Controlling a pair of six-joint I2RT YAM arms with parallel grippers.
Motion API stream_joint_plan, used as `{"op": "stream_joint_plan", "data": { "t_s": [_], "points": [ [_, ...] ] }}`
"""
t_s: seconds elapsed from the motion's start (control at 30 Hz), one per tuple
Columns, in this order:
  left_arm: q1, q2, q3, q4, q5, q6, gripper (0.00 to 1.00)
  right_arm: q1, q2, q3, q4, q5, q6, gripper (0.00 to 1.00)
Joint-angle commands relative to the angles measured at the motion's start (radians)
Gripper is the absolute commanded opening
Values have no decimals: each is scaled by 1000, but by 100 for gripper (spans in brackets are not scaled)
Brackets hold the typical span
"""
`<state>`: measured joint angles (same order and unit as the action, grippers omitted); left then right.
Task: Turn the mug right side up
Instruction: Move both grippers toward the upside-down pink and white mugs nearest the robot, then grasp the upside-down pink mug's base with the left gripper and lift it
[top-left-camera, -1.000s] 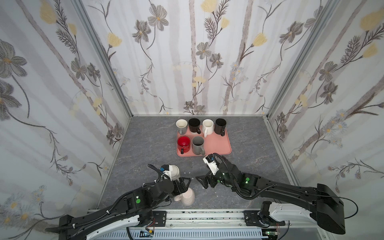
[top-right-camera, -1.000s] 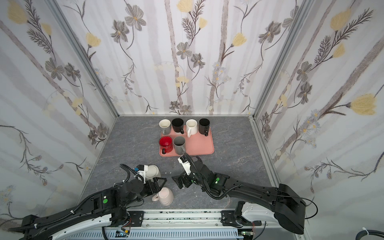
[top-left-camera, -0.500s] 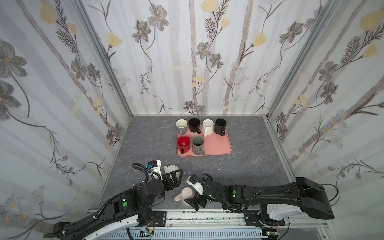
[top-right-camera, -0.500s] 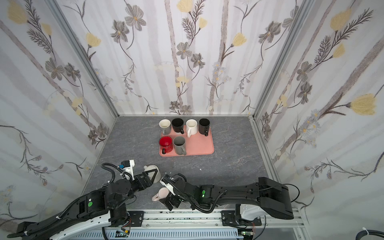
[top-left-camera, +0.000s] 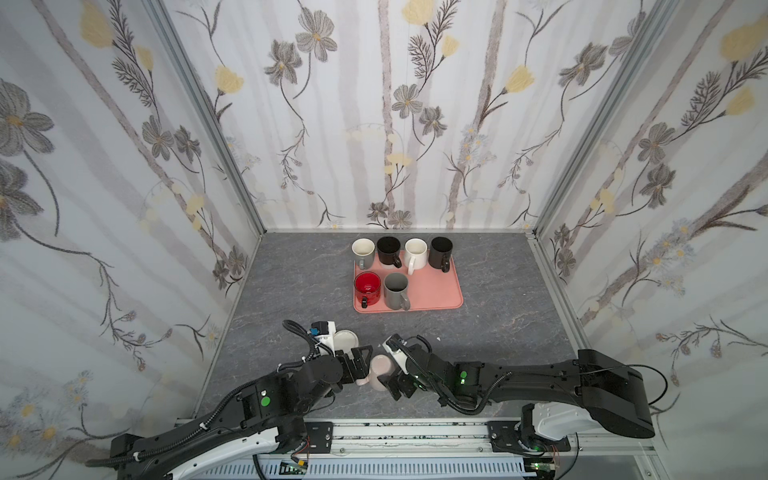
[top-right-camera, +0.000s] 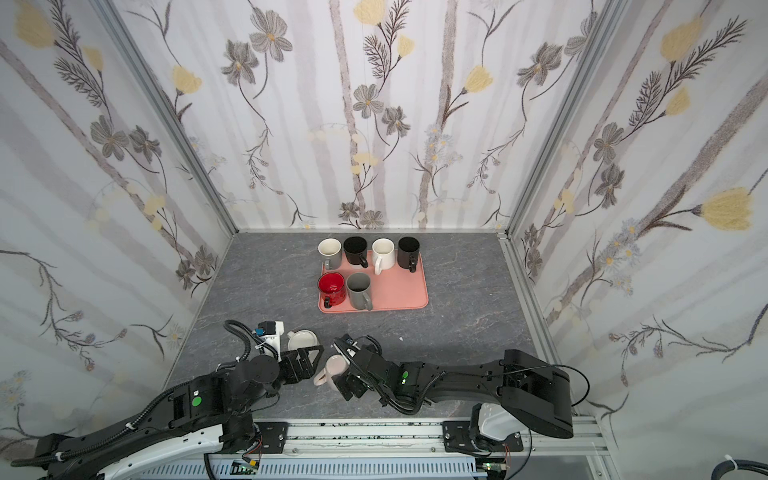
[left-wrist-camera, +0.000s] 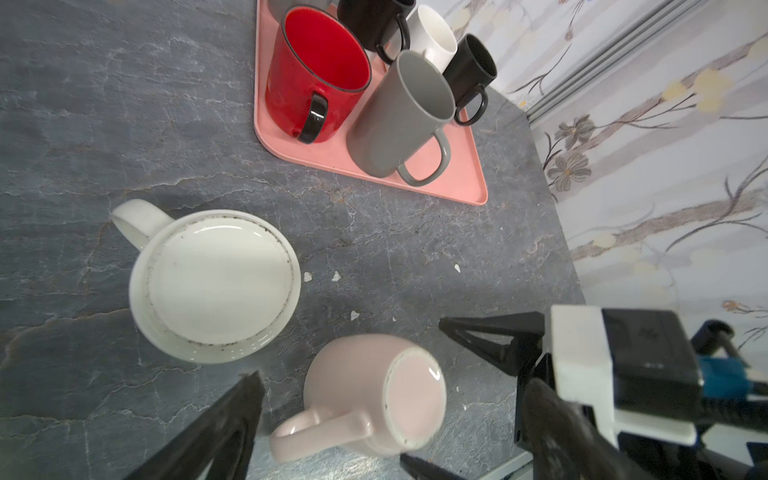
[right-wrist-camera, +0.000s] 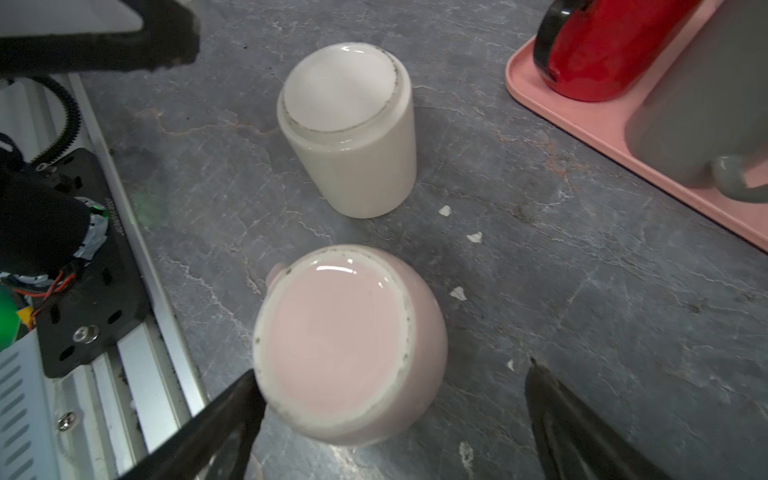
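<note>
The pink mug (top-left-camera: 380, 369) stands base-up on the bench (top-left-camera: 478, 340) at the lower centre of both top views, so we judge it not yet turned. Our left tool (left-wrist-camera: 390, 380) and right tool (right-wrist-camera: 390, 370) flank it, both spread wide and gripping nothing, probably so either can close on its body. Just up and left, a white mug (top-left-camera: 345, 340) is also inverted, partly behind the left wrist. Upright mugs (top-left-camera: 397, 291) stand on the pink tray (top-left-camera: 440, 291) higher up. The pink mug's rim is hidden, and we cannot tell whether any finger touches it.
</note>
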<state>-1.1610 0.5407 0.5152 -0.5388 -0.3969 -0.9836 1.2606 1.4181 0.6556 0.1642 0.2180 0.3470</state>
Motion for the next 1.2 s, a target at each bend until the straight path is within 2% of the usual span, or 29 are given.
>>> {"op": "stream_joint_plan", "data": {
  "t_s": [0.0, 0.13, 0.37, 0.6, 0.83, 1.17],
  "points": [
    [0, 73, -7, 62, 63, 56, 91, -43, -10, -15, -2, 30, 31, 96],
    [-2, 183, -12, 103, 82, 99, 81, -109, -29, -39, 6, 15, 57, 96],
    [-12, 311, -5, 128, 40, 176, 68, -196, -131, -117, 44, -39, 79, 95],
    [-61, 470, 34, 179, -77, 267, 65, -239, -214, -145, 44, -60, 78, 96],
    [-52, 556, 33, 246, -161, 337, 50, -263, -264, -154, 36, -77, 78, 96],
    [-24, 573, -19, 408, -36, 423, 34, -274, -287, -157, 33, -86, 75, 96]
  ]
}}
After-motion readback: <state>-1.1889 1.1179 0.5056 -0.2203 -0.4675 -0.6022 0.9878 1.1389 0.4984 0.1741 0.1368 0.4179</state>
